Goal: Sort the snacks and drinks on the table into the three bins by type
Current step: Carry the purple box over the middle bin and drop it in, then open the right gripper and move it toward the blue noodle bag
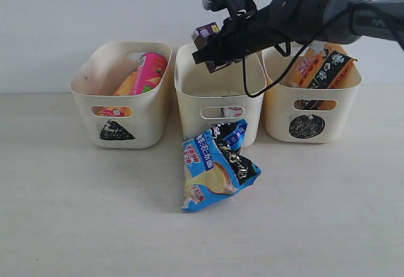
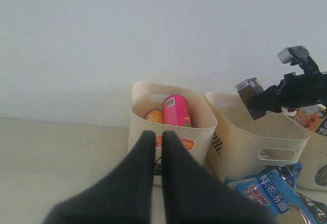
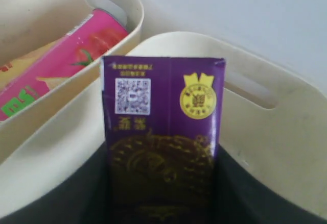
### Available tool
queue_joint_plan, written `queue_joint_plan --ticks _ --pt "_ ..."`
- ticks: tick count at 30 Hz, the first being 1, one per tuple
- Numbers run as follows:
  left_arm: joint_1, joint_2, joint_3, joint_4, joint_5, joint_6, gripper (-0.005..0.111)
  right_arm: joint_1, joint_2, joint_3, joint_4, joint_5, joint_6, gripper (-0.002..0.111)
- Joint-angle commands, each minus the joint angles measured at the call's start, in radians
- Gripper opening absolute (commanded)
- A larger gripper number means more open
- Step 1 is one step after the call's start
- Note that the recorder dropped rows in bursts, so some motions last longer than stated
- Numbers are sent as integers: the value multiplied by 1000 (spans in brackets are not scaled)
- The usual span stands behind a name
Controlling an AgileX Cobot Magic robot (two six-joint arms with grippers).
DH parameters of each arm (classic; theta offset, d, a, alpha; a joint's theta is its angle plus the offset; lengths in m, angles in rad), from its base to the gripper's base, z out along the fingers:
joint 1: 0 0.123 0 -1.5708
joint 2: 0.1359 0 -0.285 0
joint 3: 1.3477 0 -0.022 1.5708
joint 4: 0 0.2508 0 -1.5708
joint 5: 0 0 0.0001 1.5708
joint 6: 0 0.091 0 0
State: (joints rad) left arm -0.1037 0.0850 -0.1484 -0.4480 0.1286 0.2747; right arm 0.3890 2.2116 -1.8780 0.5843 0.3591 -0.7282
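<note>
Right pincer (image 1: 208, 50): clamped on the dark purple carton (image 1: 205, 35), its black fingers gripping both sides. The carton hangs tilted, just above the open top of the middle bin (image 1: 192, 100), toward the rim on the triangle-bin side. It is not inside the bin. The right wrist view shows the carton (image 3: 161, 132) with its print upside down, a QR code and a yellow seal facing the camera, and the middle bin's (image 3: 265, 132) cream wall and slot handle behind it.

Left pincer (image 2: 159, 137): fingers drawn together to a thin slit, nothing between them. It is out of the exterior view. Its own camera shows it high over the desk, well apart from the middle bin.

Left of the middle bin, just beside it: the bin with the black triangle mark (image 1: 115, 130). The pink chip cylinder (image 1: 150, 72) and the yellow chip cylinder (image 1: 126, 84) lean inside.

Right of the middle bin, just beside it: the bin with the circle mark (image 1: 307, 126). The orange-black bag (image 1: 325, 65) sticks up out of it, partly behind the right arm.

In front of the middle bin: the blue bag (image 1: 211, 170) lies crumpled on the desk (image 1: 76, 214). Its upper end touches the bin's front wall and hides that bin's mark.

Through the middle bin's front slot something pale shows; cannot tell what.
</note>
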Motion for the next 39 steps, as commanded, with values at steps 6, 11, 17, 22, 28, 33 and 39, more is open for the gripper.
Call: queue_joint_plan --ticks 6,11,17,22,28,33,39 --pt "3 -6 6 1 2 2 4 2 34 -11 -40 -50 -6 4" --pt "3 -6 6 1 2 2 4 2 34 -11 -43 -55 -6 51" --pt "3 -6 6 1 2 2 4 2 3 -11 -43 -41 -2 69" --pt "3 -6 6 1 2 2 4 0 -118 -11 -75 117 -2 6" --pt "3 -6 6 1 2 2 4 0 -211 -11 -194 401 43 0" --pt "3 -6 6 1 2 2 4 0 -268 -11 -234 669 134 0" --pt "3 -6 6 1 2 2 4 0 -323 31 -235 862 214 0"
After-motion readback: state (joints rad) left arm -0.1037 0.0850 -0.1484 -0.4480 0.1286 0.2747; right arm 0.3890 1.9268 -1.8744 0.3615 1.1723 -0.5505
